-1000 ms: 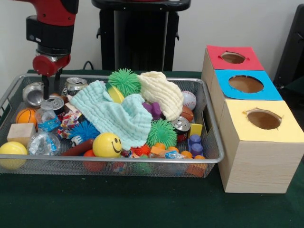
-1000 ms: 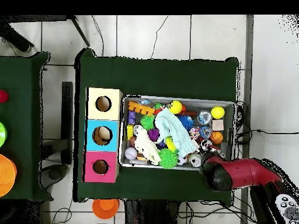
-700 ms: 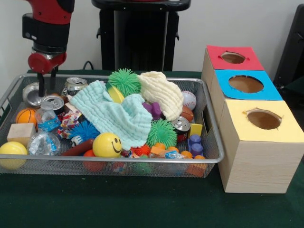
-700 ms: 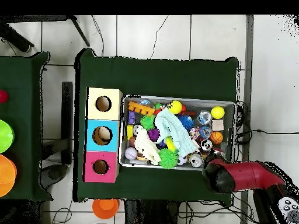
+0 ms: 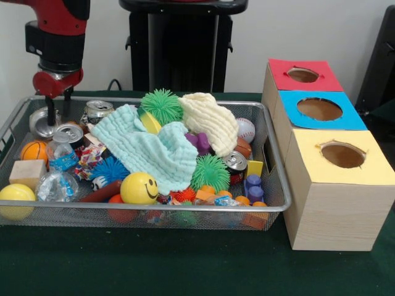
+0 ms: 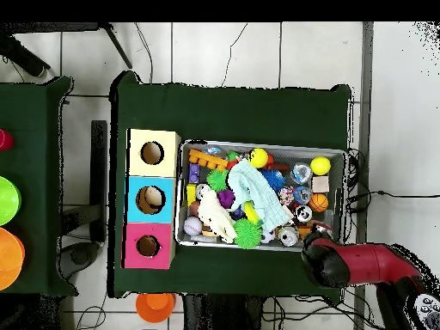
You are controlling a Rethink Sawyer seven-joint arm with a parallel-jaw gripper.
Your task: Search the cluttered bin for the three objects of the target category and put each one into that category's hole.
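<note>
Green table (image 5: 185,271) bare; tool (image 5: 57,110) over bin (image 5: 271,185) far corner.

4 cans (image 5: 99,110), 3 green spiky balls (image 5: 162,105), 2 cloths (image 5: 145,148), 3 box holes (image 5: 320,108).

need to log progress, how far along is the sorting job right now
Nothing looks done yet: the red hole, blue hole and yellow hole show nothing inside, and the mesh bin is full of clutter. In hand: nothing; the gripper hangs over the bin's corner by a crushed can, its jaws open and empty. All three picks appear to remain.
</note>
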